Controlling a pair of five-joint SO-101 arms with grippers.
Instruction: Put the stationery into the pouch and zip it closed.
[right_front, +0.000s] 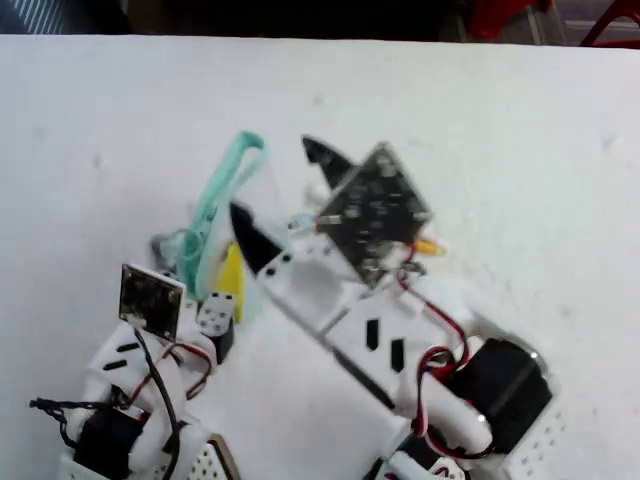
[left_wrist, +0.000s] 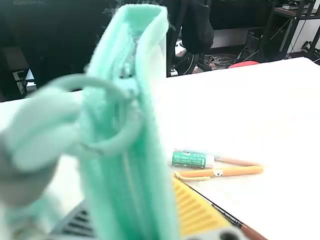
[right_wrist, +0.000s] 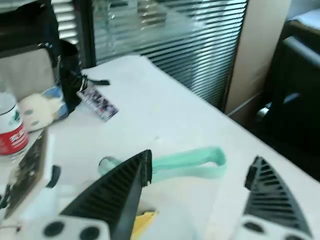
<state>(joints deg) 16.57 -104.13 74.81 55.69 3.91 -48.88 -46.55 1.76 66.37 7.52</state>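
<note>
Pouch (right_front: 218, 200), mint green, stands on its long edge on the table (right_front: 520, 120). Its long axis runs diagonally from the left gripper (right_front: 208, 278) out toward the far side. The left gripper appears clamped on the pouch's near end, with the yellow jaw on one face and a grey part on the other. The left wrist view shows the zip line uppermost and the ring pull (left_wrist: 102, 117) close to that grip; whether the mouth is open cannot be told. The right gripper (right_front: 268, 173) hovers spread wide and empty, its black fingers (right_wrist: 122, 187) pointing at the pouch's side. Stationery lies loose on the table on the pouch's right-arm side: a green-labelled tube (left_wrist: 192, 159), an orange pen (left_wrist: 220, 172) just beside it and roughly parallel, and a pencil (left_wrist: 240, 227) nearer the yellow jaw. In the high view an orange tip shows beside the right arm's wrist, behind its fingertips. Judgement: the right arm is nearer the stationery, but would need to draw back and turn away from the pouch to reach it.
</note>
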